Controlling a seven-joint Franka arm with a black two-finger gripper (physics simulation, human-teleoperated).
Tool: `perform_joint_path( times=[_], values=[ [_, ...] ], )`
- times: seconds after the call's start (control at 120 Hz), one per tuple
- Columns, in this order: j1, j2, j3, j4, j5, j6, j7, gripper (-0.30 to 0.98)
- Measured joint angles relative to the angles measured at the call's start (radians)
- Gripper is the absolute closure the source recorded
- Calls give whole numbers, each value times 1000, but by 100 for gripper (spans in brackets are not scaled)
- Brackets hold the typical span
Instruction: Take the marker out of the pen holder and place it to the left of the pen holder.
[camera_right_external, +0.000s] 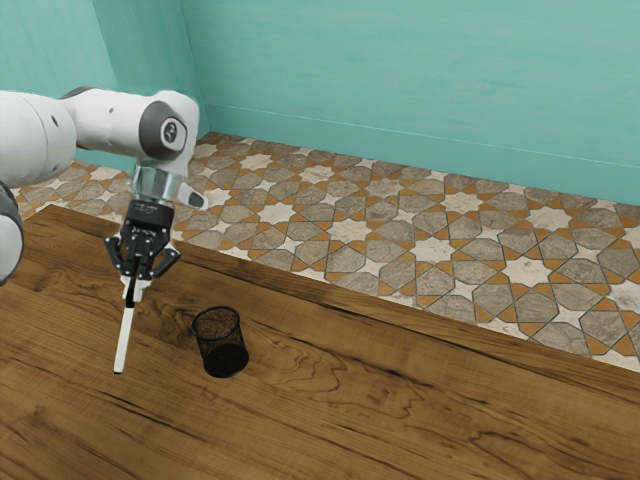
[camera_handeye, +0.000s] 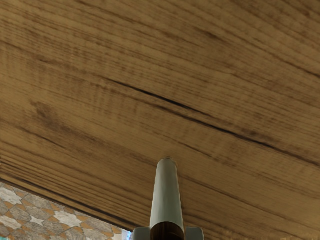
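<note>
Teal walls (camera_right_external: 420, 80) stood behind the setup, with patterned tile floor (camera_right_external: 350, 230) at their foot: grey-brown shapes, cream stars, orange bits. Wooden desk (camera_right_external: 330, 430) in front, brown, strong grain, dark cracks; its edge ran past the claw (camera_right_external: 131, 288) on the floor side. White arm (camera_right_external: 112, 120) with dark joint covers came in from the exterior view's left, bent down at the wrist, and carried the claw above the desk, pointing down.

Claw status: closed on the marker (camera_right_external: 124, 340). Fingers (camera_handeye: 195, 233) pressed it from two sides, near its dark upper end. Marker hung below the claw, white body, dark tip at the bottom, close to upright with a slight lean in the exterior view. Couldn't tell whether the tip touched the wood.

Pen holder (camera_right_external: 220, 345): black mesh cup, round, open top, upright on the desk. It sat near the claw, off toward the exterior view's right, lower than the fingers. Marker was fully out of it, the two well apart from touching. Wrist view agreed: pale barrel reaching out from between the fingers, bare wood under the claw, a corner of tile past the desk edge.
</note>
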Motion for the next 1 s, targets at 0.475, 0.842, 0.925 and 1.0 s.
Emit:
perform_joint_path(
  times=[0.475,0.842,0.925,1.0],
  values=[
    [11,171,38,121,-14,-104,-69,36],
    [-6,-363,-166,-42,3,131,-83,7],
    [-19,-417,-176,-76,14,206,-56,4],
    [-10,-441,-202,-81,16,252,-34,3]
  ],
)
